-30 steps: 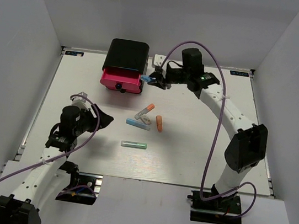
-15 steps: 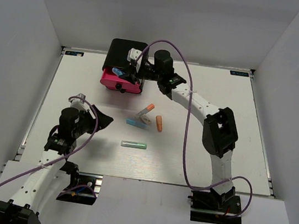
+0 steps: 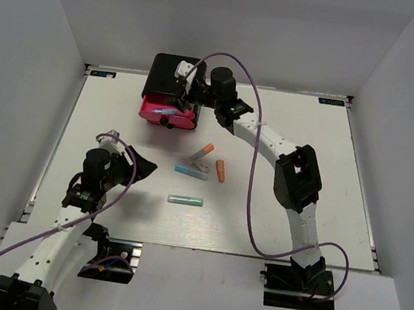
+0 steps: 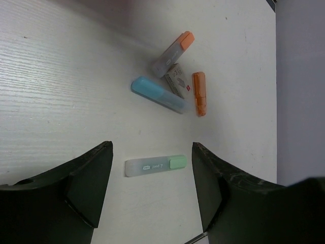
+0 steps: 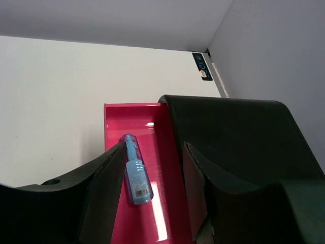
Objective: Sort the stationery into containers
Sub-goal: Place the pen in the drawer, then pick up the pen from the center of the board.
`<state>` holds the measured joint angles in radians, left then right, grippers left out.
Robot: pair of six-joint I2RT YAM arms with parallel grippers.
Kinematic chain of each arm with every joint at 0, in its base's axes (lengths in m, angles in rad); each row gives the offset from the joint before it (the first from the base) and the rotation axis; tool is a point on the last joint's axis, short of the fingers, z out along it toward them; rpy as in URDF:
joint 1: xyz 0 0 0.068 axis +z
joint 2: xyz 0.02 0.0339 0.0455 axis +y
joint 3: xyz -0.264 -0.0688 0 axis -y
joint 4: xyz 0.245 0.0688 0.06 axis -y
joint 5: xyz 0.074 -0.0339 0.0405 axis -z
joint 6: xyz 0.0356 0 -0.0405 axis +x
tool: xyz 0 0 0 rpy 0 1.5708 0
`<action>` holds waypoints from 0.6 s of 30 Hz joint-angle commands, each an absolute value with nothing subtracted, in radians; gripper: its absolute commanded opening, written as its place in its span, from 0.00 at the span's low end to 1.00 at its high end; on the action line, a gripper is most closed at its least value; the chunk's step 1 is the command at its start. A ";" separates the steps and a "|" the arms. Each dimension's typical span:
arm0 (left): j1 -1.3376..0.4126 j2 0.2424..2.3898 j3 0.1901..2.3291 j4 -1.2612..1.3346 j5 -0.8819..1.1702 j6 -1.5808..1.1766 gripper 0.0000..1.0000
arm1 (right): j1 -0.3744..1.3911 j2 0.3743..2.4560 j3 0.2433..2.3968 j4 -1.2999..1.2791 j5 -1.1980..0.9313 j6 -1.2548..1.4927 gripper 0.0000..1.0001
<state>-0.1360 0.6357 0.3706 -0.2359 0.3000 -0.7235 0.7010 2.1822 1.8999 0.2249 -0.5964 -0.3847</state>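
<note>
The right arm reaches across to the black rounded box-shaped cabinet at the far side of the white tabletop. Its pincer hangs over the pink-red plastic drawer, which is pulled out toward the arms with its round black knob on the front. The jaws stand wide apart and hold nothing. Seen from the right wrist, a translucent blue pen with a label lies flat on the drawer floor, lengthwise, close to the drawer's left wall. It shows in the gap beside the left finger. I cannot tell whether that finger brushes it.

The left pincer hovers above the tabletop near its own base, also spread wide and empty.

5 pieces are out on the tabletop. A pale marker with a green cap lies alone, nearest the left pincer. Beyond it is a cluster:
- A light blue marker.
- A small white eraser block, touching or just beside the light blue marker.
- A grey marker with an orange tip, next to the eraser.
- A short orange marker, just to the right.
</note>
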 commanded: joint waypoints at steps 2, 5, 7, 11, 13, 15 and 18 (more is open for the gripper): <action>-0.138 0.657 0.374 -0.192 0.314 -0.727 0.73 | 0.684 2.061 1.884 0.248 -0.529 -0.356 0.48; -0.138 0.679 0.374 -0.149 0.314 -0.727 0.63 | 0.670 1.907 1.663 0.276 -0.414 -0.325 0.02; -0.138 0.680 0.364 -0.130 0.324 -0.727 0.48 | 0.663 1.786 1.545 0.289 -0.273 -0.288 0.00; -0.138 0.689 0.345 -0.094 0.324 -0.736 0.36 | 0.626 1.651 1.390 0.003 -0.218 -0.259 0.00; -0.138 0.698 0.336 -0.083 0.333 -0.736 0.36 | 0.618 1.617 1.282 -0.057 -0.221 -0.264 0.20; -0.138 0.712 0.336 -0.063 0.333 -0.736 0.39 | 0.614 1.570 1.218 -0.084 -0.221 -0.262 0.37; -0.138 0.733 0.336 -0.063 0.342 -0.736 0.60 | 0.618 1.555 1.086 -0.100 -0.190 -0.216 0.52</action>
